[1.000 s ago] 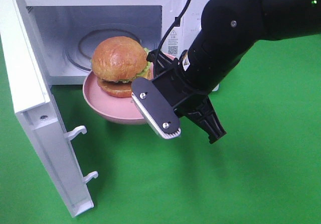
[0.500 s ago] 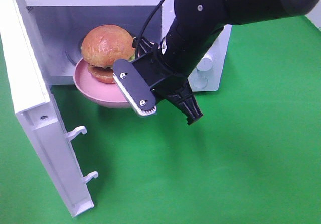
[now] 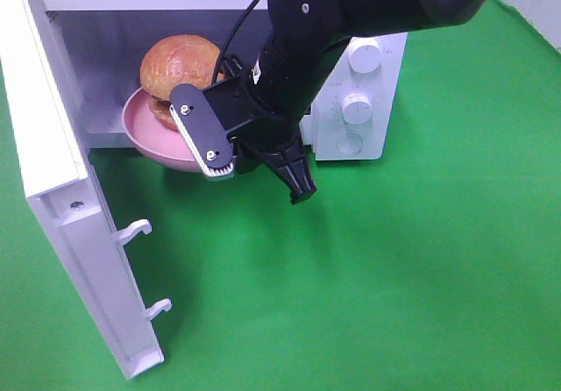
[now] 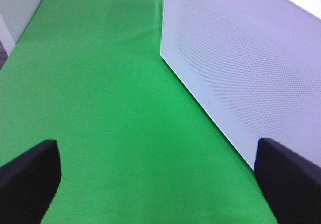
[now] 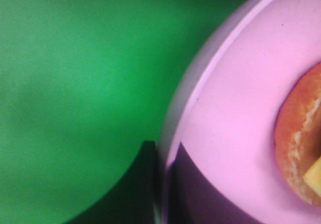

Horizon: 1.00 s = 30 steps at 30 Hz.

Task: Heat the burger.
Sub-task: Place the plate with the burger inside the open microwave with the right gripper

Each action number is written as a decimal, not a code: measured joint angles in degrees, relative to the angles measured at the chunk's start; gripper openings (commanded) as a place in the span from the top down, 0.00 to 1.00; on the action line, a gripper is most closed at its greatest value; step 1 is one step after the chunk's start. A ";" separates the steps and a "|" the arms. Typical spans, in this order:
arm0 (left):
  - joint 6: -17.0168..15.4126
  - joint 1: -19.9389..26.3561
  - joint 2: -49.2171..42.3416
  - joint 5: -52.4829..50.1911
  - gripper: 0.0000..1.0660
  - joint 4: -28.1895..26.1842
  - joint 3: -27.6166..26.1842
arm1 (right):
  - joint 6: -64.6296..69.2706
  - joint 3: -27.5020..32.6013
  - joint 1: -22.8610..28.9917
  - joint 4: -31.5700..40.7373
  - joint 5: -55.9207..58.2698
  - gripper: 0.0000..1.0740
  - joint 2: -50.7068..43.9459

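golden-brown glossy burger [image 3: 178, 61] on pink plate [image 3: 147, 138]; right jaws tight on its rim, left jaws agape

This looks like a robotics lab bench; a plain green cloth [image 3: 421, 268] covers the surface. A white microwave [image 3: 379, 84] stands far left.

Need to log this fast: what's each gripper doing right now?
Left gripper: open, holding nothing.
Right gripper: closed on the rim of the pink plate, burger on it.
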 measured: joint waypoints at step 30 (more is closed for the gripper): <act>0.00 0.00 0.00 0.00 0.08 0.00 0.00 | 7.22 -26.30 -0.57 -2.41 8.54 1.00 17.13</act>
